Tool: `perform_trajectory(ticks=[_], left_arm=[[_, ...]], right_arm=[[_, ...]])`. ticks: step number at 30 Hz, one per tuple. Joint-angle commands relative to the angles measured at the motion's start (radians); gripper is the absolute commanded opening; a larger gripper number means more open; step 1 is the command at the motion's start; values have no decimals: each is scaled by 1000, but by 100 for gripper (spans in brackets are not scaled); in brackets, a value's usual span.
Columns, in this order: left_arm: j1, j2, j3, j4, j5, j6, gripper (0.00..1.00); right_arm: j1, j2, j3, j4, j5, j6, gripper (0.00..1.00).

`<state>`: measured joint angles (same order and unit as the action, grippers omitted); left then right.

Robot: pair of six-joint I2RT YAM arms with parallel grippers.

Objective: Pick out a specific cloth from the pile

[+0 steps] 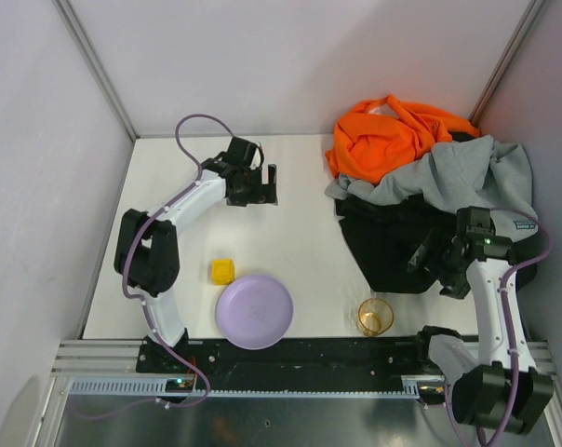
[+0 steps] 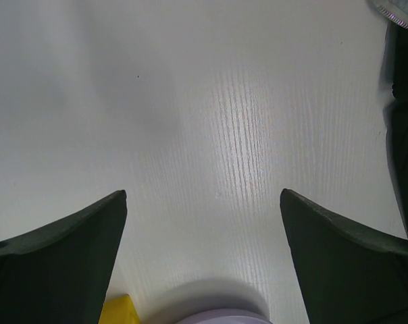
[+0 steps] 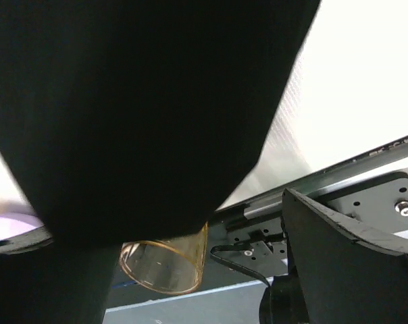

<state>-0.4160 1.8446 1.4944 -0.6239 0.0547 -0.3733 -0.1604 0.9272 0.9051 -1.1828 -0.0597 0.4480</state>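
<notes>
The pile (image 1: 421,177) lies at the back right of the table: a bright orange garment (image 1: 383,140) on top, a light grey one (image 1: 467,172) across it, a black one (image 1: 388,242) in front. No plain white cloth shows; it is hidden or out of view. My right gripper (image 1: 430,256) sits over the black garment's right part. In the right wrist view the black garment (image 3: 136,101) fills most of the frame, and the gripper (image 3: 170,216) has its jaws wide apart. My left gripper (image 1: 262,186) (image 2: 202,196) is open and empty over bare table, left of the pile.
A purple plate (image 1: 254,312) and a yellow block (image 1: 222,271) sit near the front; both show at the bottom of the left wrist view, the plate (image 2: 224,316) and the block (image 2: 119,310). An amber cup (image 1: 375,317) (image 3: 167,263) stands by the front rail. Walls enclose the table.
</notes>
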Motion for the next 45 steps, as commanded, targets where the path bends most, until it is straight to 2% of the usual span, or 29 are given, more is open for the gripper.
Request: perform_trajectory(ticks=[1, 4, 9, 13, 19, 21, 26, 28, 34, 38, 41, 45], left_arm=[[2, -58, -9, -2, -16, 15, 100], [2, -84, -25, -3, -27, 23, 100], [2, -129, -43, -4, -46, 40, 99], [2, -167, -62, -3, -68, 45, 100], [1, -181, -59, -3, -114, 46, 100], [2, -183, -52, -2, -116, 41, 100], [2, -193, -37, -2, -105, 25, 100], [2, -197, -29, -2, -96, 23, 100], [2, -203, -7, -3, -77, 13, 100], [2, -198, 5, -2, -66, 1, 100], [2, -198, 10, -3, -63, -13, 100], [2, -192, 18, -2, -62, -21, 100]], right_arm=[[-40, 91, -13, 160, -10, -27, 99], [-84, 177, -14, 262, -37, -45, 97], [-103, 285, 29, 365, -108, -86, 82], [-103, 313, 79, 396, -186, -121, 67], [-101, 319, 168, 459, -358, -99, 30], [-99, 325, 204, 499, -401, -66, 24], [-106, 398, 389, 613, -467, -26, 17], [-117, 463, 556, 634, -478, -24, 13], [-145, 705, 1094, 579, -437, -17, 10], [-176, 817, 1341, 609, -400, 49, 9], [-188, 852, 1392, 663, -344, 88, 9], [-188, 884, 1363, 683, -293, 113, 9]])
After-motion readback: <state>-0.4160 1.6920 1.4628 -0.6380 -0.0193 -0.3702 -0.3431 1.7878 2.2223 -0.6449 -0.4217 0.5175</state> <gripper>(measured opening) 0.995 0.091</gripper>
